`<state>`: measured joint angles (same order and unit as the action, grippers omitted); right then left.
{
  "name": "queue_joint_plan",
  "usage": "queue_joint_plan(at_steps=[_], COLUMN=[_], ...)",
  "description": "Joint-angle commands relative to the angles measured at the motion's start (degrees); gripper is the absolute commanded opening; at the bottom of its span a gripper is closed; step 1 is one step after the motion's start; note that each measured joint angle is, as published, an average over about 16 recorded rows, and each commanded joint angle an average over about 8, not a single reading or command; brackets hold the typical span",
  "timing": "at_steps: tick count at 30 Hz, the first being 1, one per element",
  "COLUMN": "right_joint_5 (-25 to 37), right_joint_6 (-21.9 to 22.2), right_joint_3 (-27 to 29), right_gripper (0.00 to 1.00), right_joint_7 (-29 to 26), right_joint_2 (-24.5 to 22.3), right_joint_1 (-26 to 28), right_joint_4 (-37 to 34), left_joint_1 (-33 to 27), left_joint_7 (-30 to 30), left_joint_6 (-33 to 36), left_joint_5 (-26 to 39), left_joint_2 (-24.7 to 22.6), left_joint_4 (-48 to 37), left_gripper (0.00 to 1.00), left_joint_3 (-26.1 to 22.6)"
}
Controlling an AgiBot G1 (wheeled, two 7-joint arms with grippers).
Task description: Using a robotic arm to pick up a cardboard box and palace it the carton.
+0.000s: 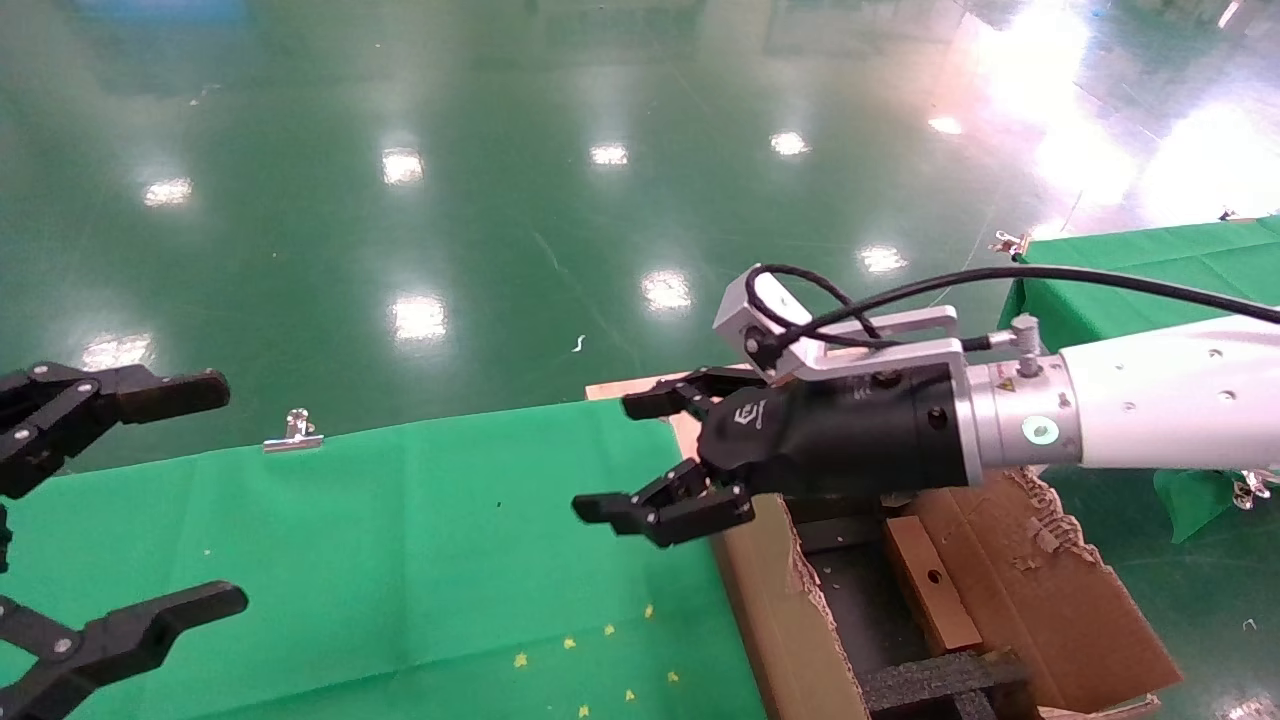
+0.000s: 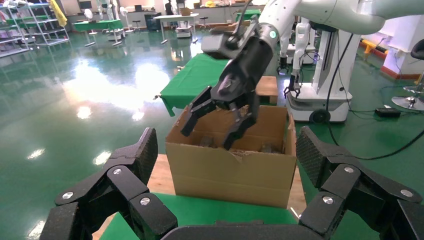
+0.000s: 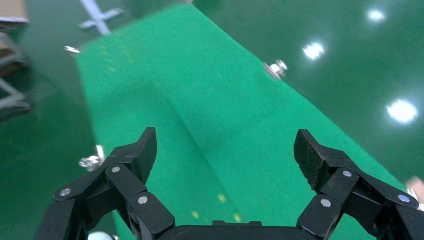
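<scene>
R gripper (image 1: 640, 460) spread, empty, reaching slantwise down past carton (image 1: 1040, 590) edge, L gripper (image 1: 200, 495) spread, idle.

The robotic arm (image 1: 1150, 410) reached in from the right, its gripper (image 1: 640, 455) spread wide and empty over the green-clothed table (image 1: 400, 560), just left of the carton (image 1: 1040, 600). A cardboard box (image 1: 930, 585) lay inside the carton beside black foam (image 1: 940, 680). At the far left, the left gripper (image 1: 215, 495) hung open. A metal clip (image 1: 293, 432) sat on the table's far edge.
</scene>
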<state>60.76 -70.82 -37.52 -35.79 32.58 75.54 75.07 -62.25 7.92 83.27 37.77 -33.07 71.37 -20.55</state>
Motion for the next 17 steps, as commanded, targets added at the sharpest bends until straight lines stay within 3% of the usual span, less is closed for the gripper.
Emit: queue_joint_plan(at_steps=[1,13,17], right_joint_5=[-2.16,-15.06,-17.43], right_joint_6=[-1.70,-11.85,-13.72], right_joint_3=[2.46,17.13,19.83], right_gripper=[1.00,1.00,1.00], right_joint_7=[2.87,19.96,23.10], right_joint_2=[0.28,1.94,2.25], right_joint_1=[-1.60,-11.14,-12.89], right_joint_4=[-0.17,-1.19,-1.38], left_joint_1=[0.00,0.00,0.00], left_joint_7=[0.00,0.00,0.00], left_joint_6=[0.00,0.00,0.00], left_joint_5=[0.00,0.00,0.00], left_joint_2=[0.00,0.00,0.00], left_joint_4=[0.00,0.00,0.00], left_gripper=[1.00,1.00,1.00], left_joint_3=[0.00,0.00,0.00])
